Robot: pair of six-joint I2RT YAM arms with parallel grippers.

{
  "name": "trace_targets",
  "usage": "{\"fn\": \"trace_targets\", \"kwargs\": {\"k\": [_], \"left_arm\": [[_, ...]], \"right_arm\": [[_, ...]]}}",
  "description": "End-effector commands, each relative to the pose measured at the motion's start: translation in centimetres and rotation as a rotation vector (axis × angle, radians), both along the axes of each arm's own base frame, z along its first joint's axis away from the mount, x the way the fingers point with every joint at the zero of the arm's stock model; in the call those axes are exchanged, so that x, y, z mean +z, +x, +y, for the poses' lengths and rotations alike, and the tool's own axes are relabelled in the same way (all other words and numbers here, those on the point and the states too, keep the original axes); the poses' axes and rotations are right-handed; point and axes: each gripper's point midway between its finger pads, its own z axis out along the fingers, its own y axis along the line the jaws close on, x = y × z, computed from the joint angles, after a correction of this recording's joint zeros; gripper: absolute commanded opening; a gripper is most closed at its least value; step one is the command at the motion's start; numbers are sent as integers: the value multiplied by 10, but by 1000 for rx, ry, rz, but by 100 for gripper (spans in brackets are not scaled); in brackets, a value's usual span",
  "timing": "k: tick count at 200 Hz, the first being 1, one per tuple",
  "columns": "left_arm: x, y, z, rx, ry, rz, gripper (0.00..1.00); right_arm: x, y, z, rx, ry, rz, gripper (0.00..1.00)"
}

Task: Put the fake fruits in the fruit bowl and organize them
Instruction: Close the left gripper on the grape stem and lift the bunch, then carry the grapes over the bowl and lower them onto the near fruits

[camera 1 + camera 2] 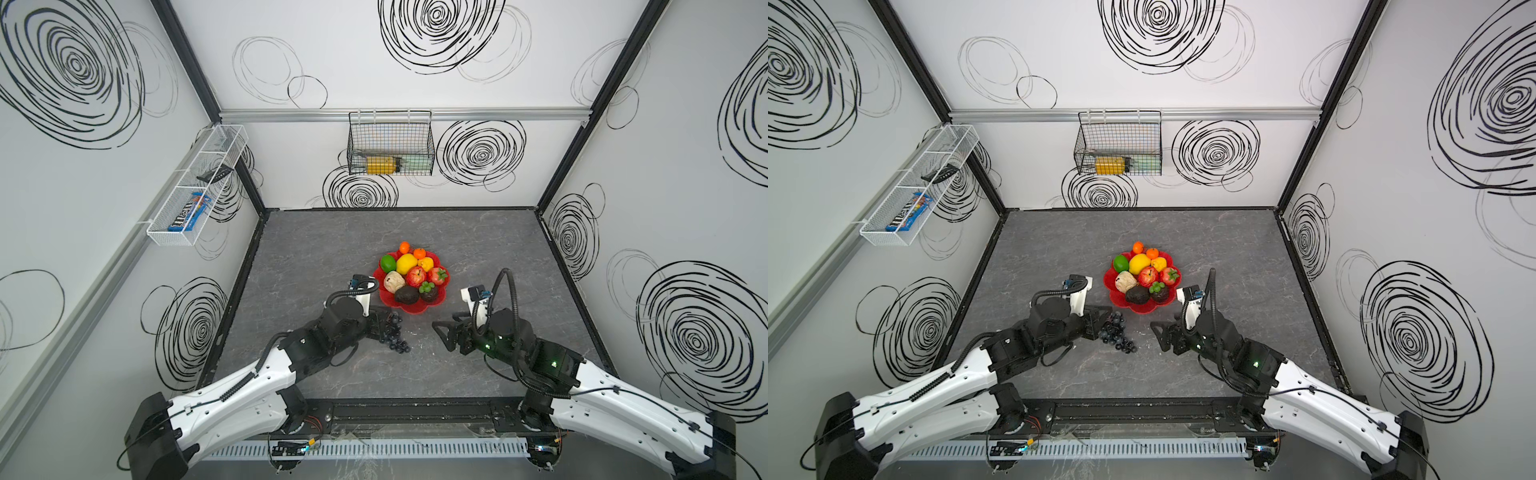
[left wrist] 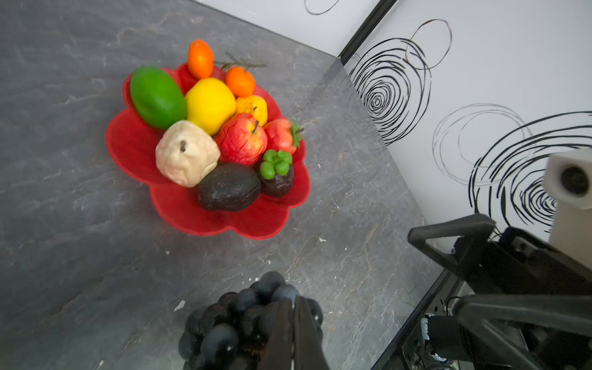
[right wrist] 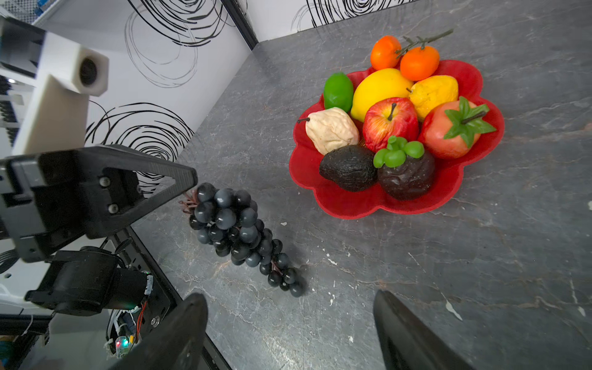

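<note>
Black and pressed shut, the left gripper point(image 2: 293, 309) appears to pinch the stem end of the dark grape bunch point(image 3: 237, 230), which hangs with that end lifted above the grey counter point(image 3: 480, 272) just short of the red fruit bowl point(image 3: 352, 208). Opposite it, the right gripper point(image 3: 290, 307) hangs wide and empty above the bare counter, near the bunch's tip. Ten fake fruits already crowd the scalloped dish: a black avocado point(image 3: 349, 166) and a dark green-capped fruit point(image 3: 407, 176) at the near rim; a cream lumpy fruit point(image 3: 331, 129), a red apple point(image 3: 389, 123) and a leafy-topped red fruit point(image 3: 448, 131) behind them; then a green fruit point(image 3: 338, 91), a lemon point(image 3: 378, 89), a smaller yellow fruit point(image 3: 432, 93) and two oranges point(image 3: 419, 62) at the far edge. By this showing the job is nearly done, with the grapes the one fruit not yet in and little open space left for them. The bowl's centre is hidden under the pile, the exact hold on the stem is blurred in the left wrist view, and whether the farther orange point(image 3: 384, 53) sits fully inside the rim is hard to tell.
</note>
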Motion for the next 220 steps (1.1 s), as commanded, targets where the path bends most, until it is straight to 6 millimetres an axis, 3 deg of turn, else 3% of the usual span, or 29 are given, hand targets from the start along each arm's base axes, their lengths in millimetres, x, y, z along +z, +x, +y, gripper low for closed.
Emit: {"fn": "trace_targets", "kwargs": {"k": [1,66,96,151,220], "left_arm": [[43,10,-11,13,-16,-115,0],[100,18,-55,-74,-59,-195,0],[110,31,-71,-78,-46,-207,0],[105,56,-94,-80,-32,-208,0],[81,90,-100,-60,-18,-164,0]], "right_arm": [[-5,-1,-9,-29,-11,1,86],[-4,-2,-21,-65,0,-14,86],[-4,-3,-25,-76,1,-13,86],[-4,-4,-32,-97,24,-15,86],[-11,-6,-32,-95,24,0,86]]}}
